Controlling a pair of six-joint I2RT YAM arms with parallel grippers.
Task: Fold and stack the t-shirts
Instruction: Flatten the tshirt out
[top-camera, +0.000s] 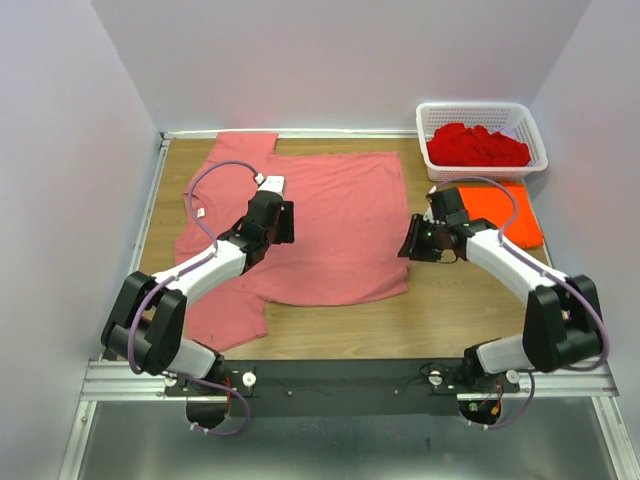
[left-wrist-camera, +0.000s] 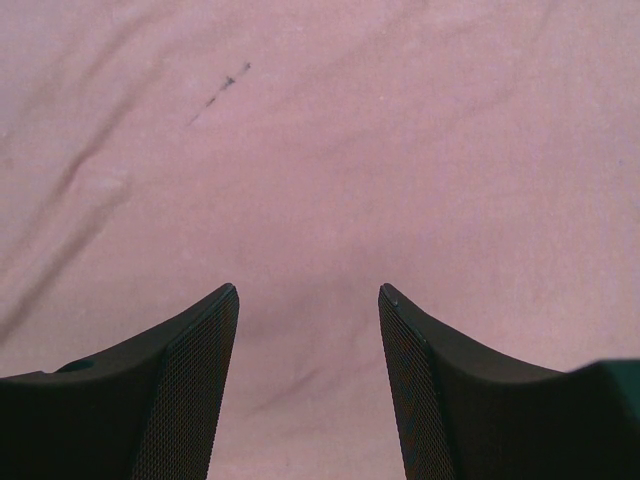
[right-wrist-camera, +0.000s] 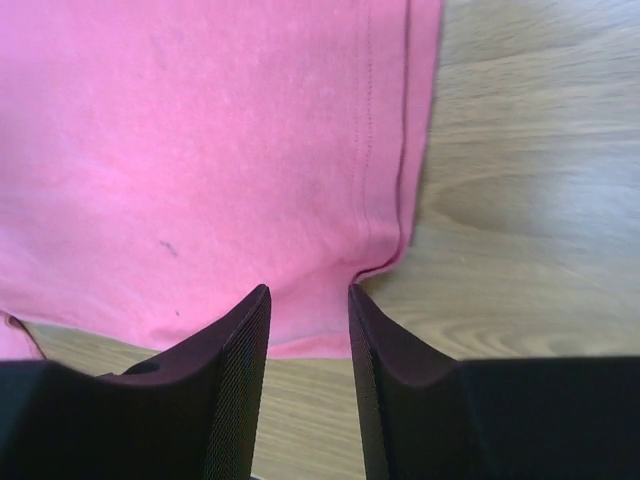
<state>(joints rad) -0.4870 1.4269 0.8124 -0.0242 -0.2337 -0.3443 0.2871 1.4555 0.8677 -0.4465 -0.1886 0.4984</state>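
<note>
Currently the salmon-pink t-shirt (top-camera: 340, 230) lies spread flat on the wooden table (top-camera: 470, 310), filling the middle and left of it, with 1 sleeve reaching toward the near left corner and the other toward the far edge. The left gripper (top-camera: 280, 225) hangs over the shirt's left part. In the left wrist view its 2 mesh-faced fingers (left-wrist-camera: 190, 380) are spread wide, with only smooth pink cloth between and beyond them; whether the tips touch the cloth I cannot tell.

The right gripper (top-camera: 412, 240) sits at the shirt's right edge. In the right wrist view its fingers (right-wrist-camera: 225, 380) stand a little apart, leaving a narrow gap right over the stitched hem, where the cloth's edge puckers slightly toward the gap. Bare wood shows to the right and below. Whether the pads press on the hem I cannot tell.

Off to the right, well apart from the pink shirt, the orange t-shirt (top-camera: 505, 212) lies folded on the table. Just behind it, in the far right corner, the red t-shirts (top-camera: 478, 145) are heaped in the white basket (top-camera: 470, 106).
</note>
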